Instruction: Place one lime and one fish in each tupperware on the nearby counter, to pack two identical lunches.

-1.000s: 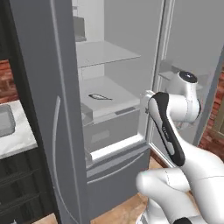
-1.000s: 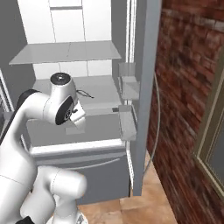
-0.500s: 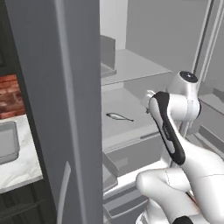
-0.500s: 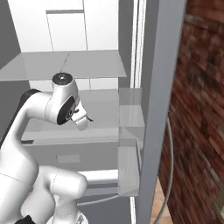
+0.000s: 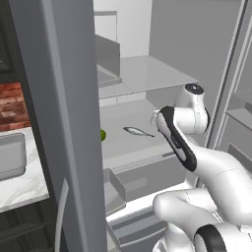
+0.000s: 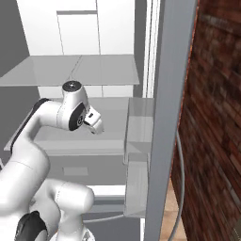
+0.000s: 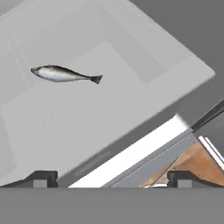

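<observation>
In the left base view, a grey tupperware (image 5: 11, 156) sits on the marble counter (image 5: 22, 184) at far left, beyond the fridge door (image 5: 64, 123). Right of the door, a lime (image 5: 103, 135) peeks out on the pale fridge shelf (image 5: 128, 142), with a silvery fish (image 5: 138, 131) lying flat just beside it. The gripper (image 7: 111, 177) hangs above the shelf's front edge, well apart from the fish, its fingers (image 7: 41, 178) spread wide and holding nothing.

fish (image 7: 63, 74): silver, dark tail | lime (image 5: 103, 135): green | shelf (image 7: 131, 100): pale grey
</observation>
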### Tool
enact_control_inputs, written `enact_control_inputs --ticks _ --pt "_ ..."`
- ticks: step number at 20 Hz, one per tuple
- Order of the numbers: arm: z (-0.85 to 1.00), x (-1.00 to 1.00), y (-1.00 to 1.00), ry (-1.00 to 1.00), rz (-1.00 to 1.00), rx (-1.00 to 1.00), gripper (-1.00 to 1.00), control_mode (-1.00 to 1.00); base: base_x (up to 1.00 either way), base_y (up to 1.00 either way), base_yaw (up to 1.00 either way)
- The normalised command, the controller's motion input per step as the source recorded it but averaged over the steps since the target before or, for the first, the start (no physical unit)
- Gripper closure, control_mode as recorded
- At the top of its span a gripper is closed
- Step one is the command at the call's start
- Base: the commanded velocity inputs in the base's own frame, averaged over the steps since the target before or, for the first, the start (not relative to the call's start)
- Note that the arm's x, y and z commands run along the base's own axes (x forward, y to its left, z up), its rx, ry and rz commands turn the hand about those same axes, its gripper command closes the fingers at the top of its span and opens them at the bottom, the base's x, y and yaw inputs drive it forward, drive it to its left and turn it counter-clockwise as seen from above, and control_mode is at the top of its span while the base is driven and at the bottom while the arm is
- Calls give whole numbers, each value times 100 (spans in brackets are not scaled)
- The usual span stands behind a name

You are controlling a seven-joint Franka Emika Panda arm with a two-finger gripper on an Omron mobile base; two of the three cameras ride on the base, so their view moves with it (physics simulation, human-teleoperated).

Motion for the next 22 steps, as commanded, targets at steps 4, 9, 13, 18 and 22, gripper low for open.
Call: enact_control_inputs --ticks 4,9,13,18,22 --pt "-44 86 14 0 40 -28 -100 -100 0 0 0" --pt "-51 69 12 -10 34 1 -100 -100 0 0 0" --pt "-29 77 0 -14 35 10 -100 -100 0 0 0" --pt "-2 24 14 1 11 -3 -100 -100 0 0 0" --pt "0 76 24 8 0 -12 -100 -100 0 0 0"
